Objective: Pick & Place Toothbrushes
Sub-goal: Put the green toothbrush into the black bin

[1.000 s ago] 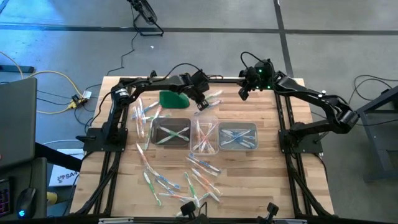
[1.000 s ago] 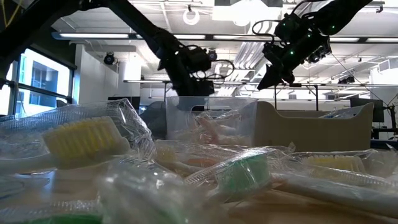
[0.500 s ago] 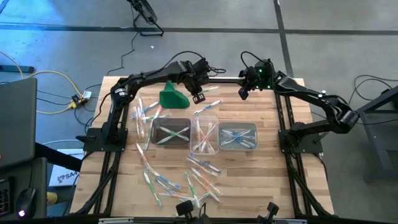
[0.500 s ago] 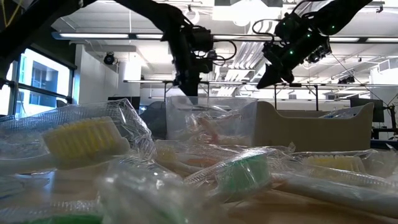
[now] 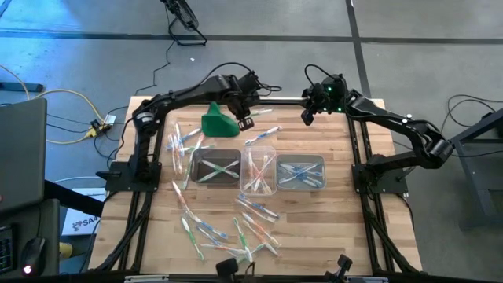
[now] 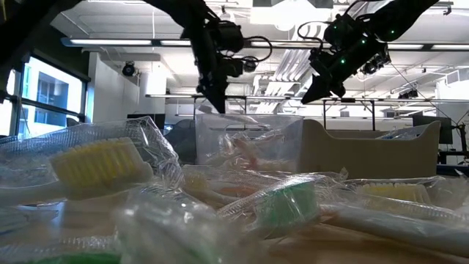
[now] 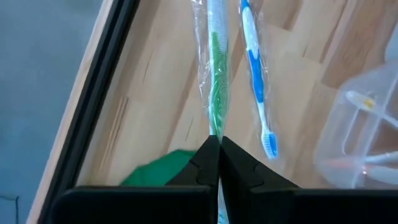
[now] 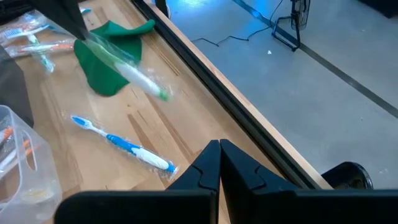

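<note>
Whitish plastic toothbrushes (image 5: 236, 228) in clear wrappers lie loose at the wooden table's (image 5: 338, 228) 6 o'clock, apparently waiting to go into the three rectangular tubs (image 5: 246, 157) at centre. Toward 12 o'clock, the left gripper (image 5: 244, 120) pinches a green-bristled wrapped toothbrush (image 7: 214, 74) by one end. It holds it just beside the green cloth-like lump (image 5: 218, 123), probably to carry it to a tub. The right gripper (image 5: 307, 119), closed and empty, waits near 1 o'clock.

arms: dark, jointed | cables: black loops | right wrist: green lights

Grey concrete floor (image 5: 259, 20) crossed by dark seams, a wooden slatted table (image 5: 338, 220) set on it, cables (image 5: 75, 98) trailed at the left, a laptop (image 5: 20, 149) placed at the left edge, ceiling lights (image 6: 282, 15) and a window (image 6: 44, 99) seen beyond
</note>
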You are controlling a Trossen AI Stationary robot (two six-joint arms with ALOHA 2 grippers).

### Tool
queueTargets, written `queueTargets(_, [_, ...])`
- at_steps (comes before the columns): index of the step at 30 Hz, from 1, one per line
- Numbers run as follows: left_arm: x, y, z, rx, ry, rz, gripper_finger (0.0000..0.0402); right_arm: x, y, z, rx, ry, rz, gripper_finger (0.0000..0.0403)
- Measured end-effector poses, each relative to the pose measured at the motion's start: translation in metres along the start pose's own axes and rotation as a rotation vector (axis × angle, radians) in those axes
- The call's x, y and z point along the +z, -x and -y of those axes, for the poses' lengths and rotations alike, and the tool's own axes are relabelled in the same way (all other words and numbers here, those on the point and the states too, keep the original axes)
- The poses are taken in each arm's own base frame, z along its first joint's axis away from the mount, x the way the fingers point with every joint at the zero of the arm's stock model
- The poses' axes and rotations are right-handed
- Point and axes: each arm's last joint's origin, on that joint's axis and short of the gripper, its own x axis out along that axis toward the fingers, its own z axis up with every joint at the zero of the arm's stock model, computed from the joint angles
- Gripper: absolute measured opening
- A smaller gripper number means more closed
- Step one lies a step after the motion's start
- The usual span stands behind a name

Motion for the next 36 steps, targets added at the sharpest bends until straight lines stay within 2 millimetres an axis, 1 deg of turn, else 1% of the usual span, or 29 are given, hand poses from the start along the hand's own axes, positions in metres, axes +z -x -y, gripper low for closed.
queueTargets(5, [-0.025, 0.022, 0.003, 0.002, 0.038, 0.043, 0.0000, 0.000, 0.000, 0.000, 0.000, -0.007, 0.000, 0.0002])
queueTargets(9, [-0.053, 0.037, 0.011, -0.007, 0.060, 0.084, 0.0000, 0.000, 0.000, 0.000, 0.000, -0.009, 0.000, 0.0002])
queueTargets(16, [-0.115, 0.064, 0.032, -0.029, 0.159, 0.150, 0.0000, 0.001, 0.000, 0.000, -0.001, -0.007, 0.012, 0.0002])
queueTargets(20, [-0.149, 0.074, 0.052, -0.072, 0.169, 0.241, 0.0000, 0.003, 0.000, 0.000, -0.003, -0.004, 0.025, 0.0002])
queueTargets(24, [-0.179, 0.079, 0.078, -0.153, 0.135, 0.319, 0.0000, 0.003, 0.000, 0.000, -0.003, -0.003, 0.030, 0.0002])
queueTargets(26, [-0.193, 0.078, 0.091, -0.195, 0.114, 0.334, 0.0000, 0.003, 0.000, 0.000, -0.003, -0.004, 0.030, 0.0002])
queueTargets(28, [-0.206, 0.076, 0.101, -0.207, 0.130, 0.343, 0.0000, 0.003, 0.000, 0.000, -0.003, -0.003, 0.030, 0.0002])
queueTargets(32, [-0.225, 0.066, 0.115, -0.172, 0.190, 0.339, 0.0000, 0.004, 0.000, 0.000, -0.004, -0.001, 0.039, 0.0002])
queueTargets(36, [-0.238, 0.056, 0.124, -0.139, 0.249, 0.321, 0.0000, 0.005, 0.000, 0.000, -0.005, 0.001, 0.051, 0.0002])
